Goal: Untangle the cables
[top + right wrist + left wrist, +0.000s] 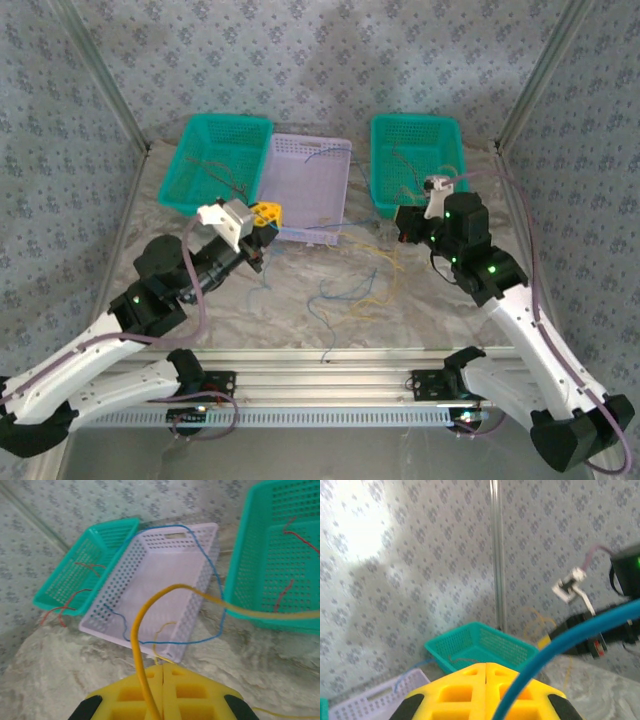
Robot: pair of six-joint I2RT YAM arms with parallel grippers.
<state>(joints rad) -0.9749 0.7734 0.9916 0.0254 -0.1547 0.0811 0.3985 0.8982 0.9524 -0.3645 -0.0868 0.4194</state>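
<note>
Left gripper (485, 669) is shut, apparently pinching a thin blue cable (560, 639) that arcs off its pads to the right. Right gripper (162, 671) is shut on a thin yellow cable (136, 630). Remaining tangle of fine blue and yellow cables (352, 290) lies on the marbled tabletop (420, 322) between both arms, slightly nearer the right. Blue cable's pinch point is cut off, and the strand crossings are too fine to resolve.

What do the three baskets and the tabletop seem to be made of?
The left teal basket, right teal basket and lilac basket: probably moulded plastic, slightly matte, judging by the uniform colour and perforated grid walls. The tabletop: marble-look surface with grey-beige veining; real stone or printed laminate cannot be told.
</note>
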